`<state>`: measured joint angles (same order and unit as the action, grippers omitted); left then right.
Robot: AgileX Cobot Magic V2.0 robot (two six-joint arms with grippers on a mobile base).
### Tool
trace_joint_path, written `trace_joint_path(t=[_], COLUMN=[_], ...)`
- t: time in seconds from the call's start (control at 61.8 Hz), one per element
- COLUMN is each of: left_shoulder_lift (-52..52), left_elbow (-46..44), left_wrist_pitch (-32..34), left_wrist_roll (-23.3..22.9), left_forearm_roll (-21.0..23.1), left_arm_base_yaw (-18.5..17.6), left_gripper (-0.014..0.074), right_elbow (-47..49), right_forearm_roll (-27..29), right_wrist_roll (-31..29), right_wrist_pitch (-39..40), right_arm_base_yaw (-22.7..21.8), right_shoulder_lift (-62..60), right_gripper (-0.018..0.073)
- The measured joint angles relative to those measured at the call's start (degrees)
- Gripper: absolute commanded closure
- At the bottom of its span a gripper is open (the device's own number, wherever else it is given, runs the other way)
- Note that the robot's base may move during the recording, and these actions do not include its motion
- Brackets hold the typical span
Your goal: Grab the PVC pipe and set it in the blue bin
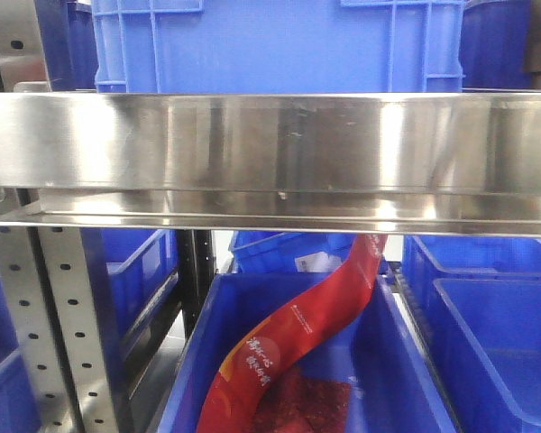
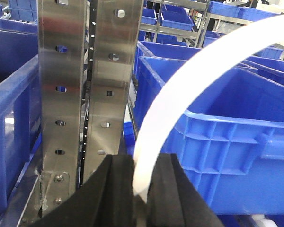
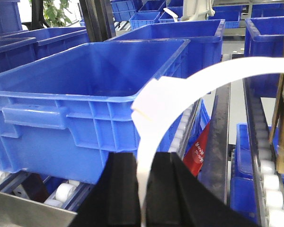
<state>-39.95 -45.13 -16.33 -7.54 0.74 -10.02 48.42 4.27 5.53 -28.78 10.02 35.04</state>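
Left wrist view: at the bottom edge, the left gripper (image 2: 141, 189) has its black padded fingers (image 2: 109, 189) clenched on the lower end of a white flexible PVC pipe (image 2: 180, 90). The pipe rises from between them and sweeps up and right in a wide arc, leaving at the top right corner. Just behind the arc, on the right, sits a ribbed blue plastic bin (image 2: 236, 142) with an open top. The pipe crosses in front of its near left corner and is not inside it. To the left stand two perforated steel uprights (image 2: 61, 94). Far beyond are rows of small blue crates (image 2: 173, 19) on racks.

Right wrist view: the right gripper (image 3: 143, 189) is likewise clamped on the pipe (image 3: 213, 75), which climbs to a flattened kink, then curves right across the frame. Whether both views show one pipe cannot be told. Behind it, to the left, a wide blue plastic bin (image 3: 85, 94) rests on white conveyor rollers (image 3: 61, 191) — the pipe stays outside, in front of its near right corner. A red printed packet (image 3: 199, 149) shows lower down, right of that bin. Far off at the top left is a green leafy plant (image 3: 57, 9).

Front view: a polished steel shelf beam (image 1: 270, 144) spans the frame. Below it, the red packet (image 1: 298, 334) curls up out of a lower blue bin (image 1: 392, 361). Above the beam stands a tall blue crate (image 1: 279, 45).
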Motion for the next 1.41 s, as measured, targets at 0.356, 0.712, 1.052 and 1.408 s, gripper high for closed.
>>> trace_joint_path(t=[0.356,0.712,1.052,1.408], left_shoulder_lift=[0.0,0.0,0.0,0.0], left_elbow=[0.0,0.0,0.1,0.1], left_wrist_pitch=[0.0,0.0,0.0,0.32], left_wrist_roll=[0.0,0.0,0.0,0.0], left_forearm_roll=[0.0,0.0,0.0,0.0], left_arm_base_yaw=[0.0,0.0,0.0,0.0], left_gripper=[0.0707,0.0707,0.0707,0.0707], right_elbow=[0.0,0.0,0.0,0.0], right_forearm_roll=[0.0,0.0,0.0,0.0], right_wrist_roll=[0.0,0.0,0.0,0.0], right_wrist_pitch=[0.0,0.0,0.0,0.0], right_arm_base_yaw=[0.0,0.0,0.0,0.0], right_shoulder_lift=[0.0,0.0,0.0,0.0], right_gripper=[0.0727,0.0727,0.0727,0.0727])
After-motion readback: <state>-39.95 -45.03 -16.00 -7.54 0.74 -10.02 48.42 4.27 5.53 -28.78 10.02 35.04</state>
